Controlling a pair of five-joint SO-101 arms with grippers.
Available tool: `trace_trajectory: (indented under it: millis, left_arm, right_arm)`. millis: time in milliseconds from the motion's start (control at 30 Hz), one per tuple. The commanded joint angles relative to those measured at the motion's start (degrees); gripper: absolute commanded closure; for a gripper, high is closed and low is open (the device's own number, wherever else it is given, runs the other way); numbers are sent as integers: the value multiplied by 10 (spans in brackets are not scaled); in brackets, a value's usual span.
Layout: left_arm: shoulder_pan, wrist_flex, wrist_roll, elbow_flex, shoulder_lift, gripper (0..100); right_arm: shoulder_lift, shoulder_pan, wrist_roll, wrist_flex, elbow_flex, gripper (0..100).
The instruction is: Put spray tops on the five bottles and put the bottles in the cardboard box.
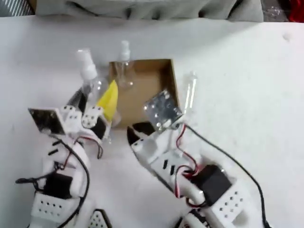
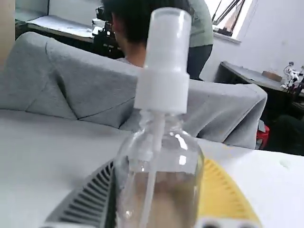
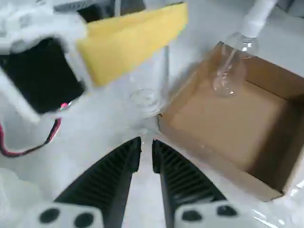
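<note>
While the left hand (image 1: 93, 97) is clenching its yellow finger and its dark ribbed finger around the body of a clear plastic bottle with a white spray top (image 1: 89, 71), it is holding that bottle upright just beside the left wall of the open brown cardboard box (image 1: 149, 83). The right hand (image 3: 146, 142) is hanging with its two black ribbed fingers (image 3: 118, 166) pressed almost together, gripping nothing. Their tips are pointing at the box's near left corner and sitting just outside its edge.

A second clear bottle with a white spray top (image 1: 124, 66) is standing inside the box in its far left corner, and the brown floor is showing across the middle and right side. A third clear bottle (image 1: 190, 92) is sitting just beside the box's right wall on the white tabletop (image 1: 247, 85). The tabletop is spreading wide to the right of the box and beyond it, reaching the grey cloth (image 1: 142, 9) running along the far edge.
</note>
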Motion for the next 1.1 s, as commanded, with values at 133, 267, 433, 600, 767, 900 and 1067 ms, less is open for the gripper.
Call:
trace_trajectory:
  millis: [133,267,433,600,767,900,1067]
  left_arm:
    - [0,-14,69,-50,18,979]
    - [0,25,79,-68,18,979]
    - [0,122,76,-112,16,979]
    - [0,167,76,-119,16,979]
    - [0,203,76,-122,15,979]
    - [0,227,76,-117,-27,979]
    - [22,278,76,-117,-108,979]
  right_arm:
    - [-45,-34,-5,-254,195,983]
    - [-58,-54,-7,-354,267,983]
    - [-58,-70,-72,-444,302,983]
    - [-55,-70,-78,-505,316,983]
    - [-54,-67,-78,-572,346,983]
    - [-54,-66,-78,-582,348,983]
    - [-54,-62,-78,-582,348,983]
